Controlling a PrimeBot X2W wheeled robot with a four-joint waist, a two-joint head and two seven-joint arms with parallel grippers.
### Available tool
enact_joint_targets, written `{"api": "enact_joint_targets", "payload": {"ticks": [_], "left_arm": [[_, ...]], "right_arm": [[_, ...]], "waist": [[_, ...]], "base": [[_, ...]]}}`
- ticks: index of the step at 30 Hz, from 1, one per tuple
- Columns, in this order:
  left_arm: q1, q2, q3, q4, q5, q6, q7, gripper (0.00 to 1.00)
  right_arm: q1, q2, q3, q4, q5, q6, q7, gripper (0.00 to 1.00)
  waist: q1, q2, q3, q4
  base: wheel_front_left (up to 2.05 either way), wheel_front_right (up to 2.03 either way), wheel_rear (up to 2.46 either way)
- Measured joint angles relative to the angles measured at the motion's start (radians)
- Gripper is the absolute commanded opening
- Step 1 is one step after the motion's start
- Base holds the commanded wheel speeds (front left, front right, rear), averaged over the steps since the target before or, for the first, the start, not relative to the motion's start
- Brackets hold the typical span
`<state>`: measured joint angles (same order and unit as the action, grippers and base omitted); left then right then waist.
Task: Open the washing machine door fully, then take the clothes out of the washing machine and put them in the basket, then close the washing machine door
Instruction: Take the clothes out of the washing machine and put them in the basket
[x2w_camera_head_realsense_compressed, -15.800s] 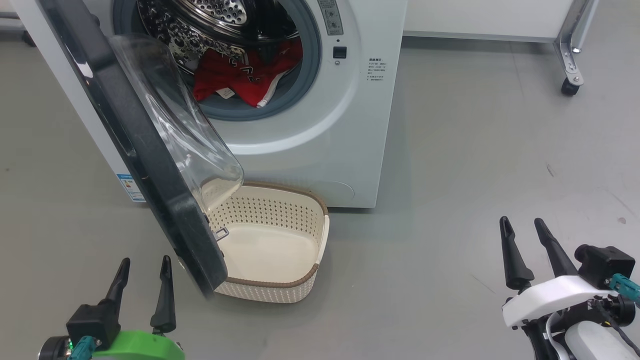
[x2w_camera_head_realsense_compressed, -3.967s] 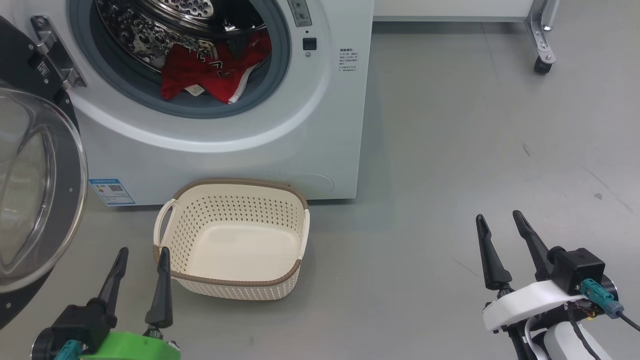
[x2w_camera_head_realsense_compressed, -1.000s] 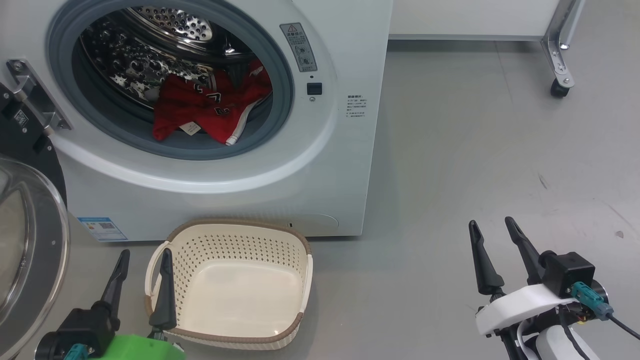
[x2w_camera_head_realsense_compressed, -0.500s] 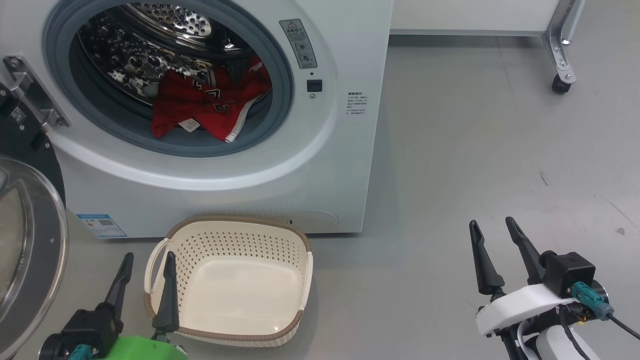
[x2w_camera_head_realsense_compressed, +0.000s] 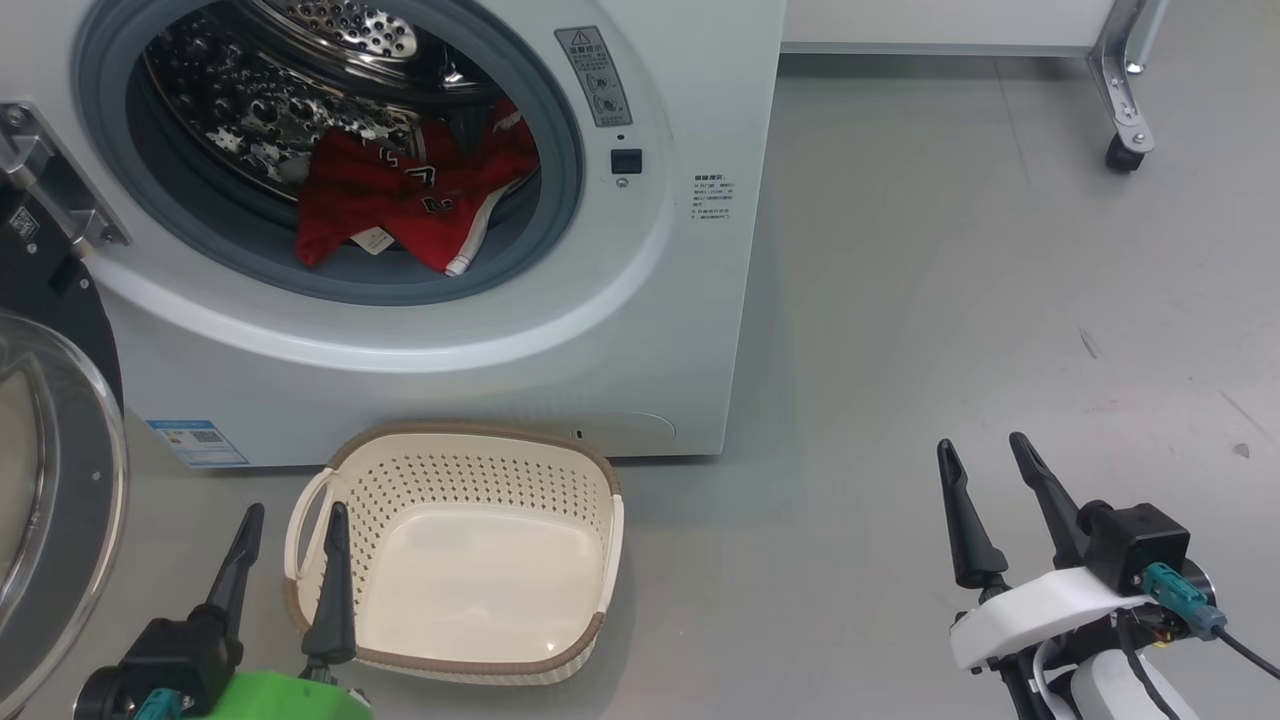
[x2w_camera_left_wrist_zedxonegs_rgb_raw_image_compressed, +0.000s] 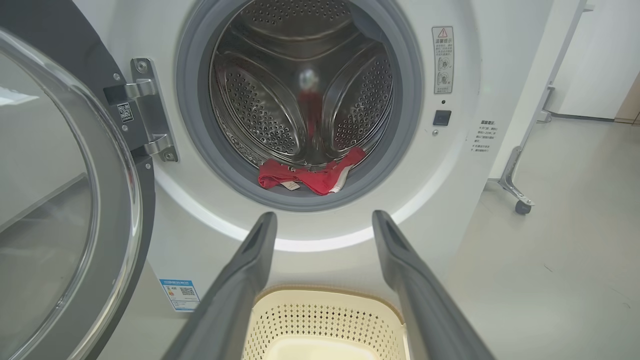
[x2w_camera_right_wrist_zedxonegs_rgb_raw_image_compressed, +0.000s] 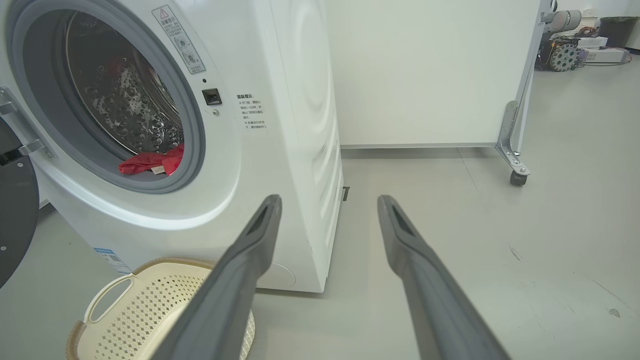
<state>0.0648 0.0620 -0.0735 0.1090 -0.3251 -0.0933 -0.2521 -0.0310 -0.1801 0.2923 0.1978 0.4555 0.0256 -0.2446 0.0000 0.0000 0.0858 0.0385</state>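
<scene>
The washing machine door (x2w_camera_head_realsense_compressed: 45, 470) stands wide open, yet the clothes (x2w_camera_head_realsense_compressed: 400, 200) lie in the drum (x2w_camera_head_realsense_compressed: 260, 110), the basket (x2w_camera_head_realsense_compressed: 470, 432) is empty, and the left gripper (x2w_camera_head_realsense_compressed: 296, 512) and right gripper (x2w_camera_head_realsense_compressed: 980, 443) gape unladen.

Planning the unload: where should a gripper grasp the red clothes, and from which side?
I'd pinch the bunched front edge of the clothes, by the white trim, coming straight in through the open front of the washing machine. The heap lies low, behind the grey seal.
</scene>
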Motion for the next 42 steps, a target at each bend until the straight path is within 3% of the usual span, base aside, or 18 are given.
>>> {"api": "enact_joint_targets", "payload": {"ticks": [13,29,35,42], "left_arm": [[-0.008,0.012,0.008,-0.022,0.000,0.000,0.005,1.00],[-0.287,0.115,0.079,-0.035,-0.032,0.000,0.168,1.00],[-0.441,0.117,0.115,-0.027,-0.116,0.000,0.255,1.00],[-0.586,0.189,0.125,0.034,-0.113,0.001,0.365,1.00]], "right_arm": [[-0.008,0.000,0.009,-0.026,0.000,0.004,0.000,1.00],[-0.091,0.029,0.011,-0.061,0.000,0.009,0.000,1.00],[-0.128,0.045,0.008,-0.063,0.000,0.016,0.000,1.00],[-0.167,0.062,0.008,-0.058,0.000,0.025,0.000,1.00]], "waist": [[0.0000,0.0000,0.075,-0.038],[0.0000,0.0000,0.262,-0.148],[0.0000,0.0000,0.331,-0.195],[0.0000,0.0000,0.401,-0.248]], "base": [[0.00,0.00,0.00],[0.00,0.00,0.00],[0.00,0.00,0.00],[0.00,0.00,0.00]]}}
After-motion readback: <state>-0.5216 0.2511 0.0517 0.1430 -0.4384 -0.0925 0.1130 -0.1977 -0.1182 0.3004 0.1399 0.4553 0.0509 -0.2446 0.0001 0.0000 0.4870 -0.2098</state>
